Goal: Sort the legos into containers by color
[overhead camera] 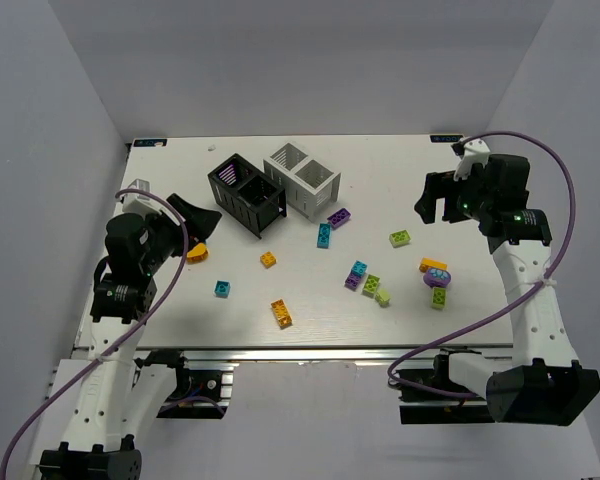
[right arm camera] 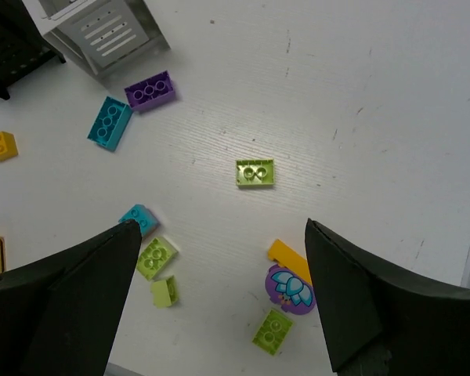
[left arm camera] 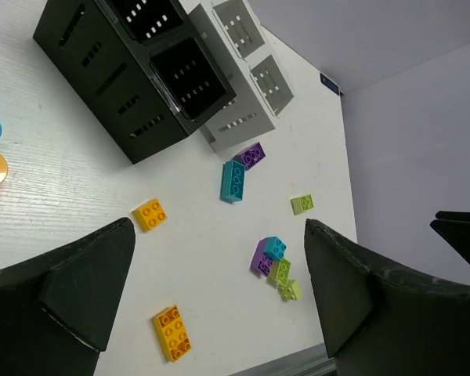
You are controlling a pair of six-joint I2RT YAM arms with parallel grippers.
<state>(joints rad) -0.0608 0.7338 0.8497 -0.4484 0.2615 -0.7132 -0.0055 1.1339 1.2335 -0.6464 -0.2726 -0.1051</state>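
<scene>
Bricks [overhead camera: 281, 313] of orange, teal, purple and lime lie loose across the white table [overhead camera: 160, 310] as two arms hover above them, neither carrying anything. The black container [overhead camera: 245, 193] and the white container [overhead camera: 302, 178] stand close together at the far side. Their compartments look bare, so the sort appears not yet begun.

The right gripper [right arm camera: 219, 227] hangs with jaws spread wide over a lone lime green brick [right arm camera: 254, 172], which lies flat, studs down, well apart from its neighbours. The left gripper [left arm camera: 219, 227], jaws equally wide and empty, looks out over a small orange brick [left arm camera: 150, 214] near the black container.

The lime green brick seems the natural first pick, with open table on every side and room for both fingers. A clean grasp would likely mean three things:
- coming straight down;
- turning the wrist so the fingers meet the brick's smooth side walls squarely;
- closing only once the tips are low beside it, since a pinch on the top edge could let it squirt free.

The huddle of teal, purple and lime bricks [overhead camera: 365, 283] nearer the arms looks harder: its pieces touch, and a wide jaw may drag a neighbour along. Whichever compartment takes lime should then be kept for lime alone.
</scene>
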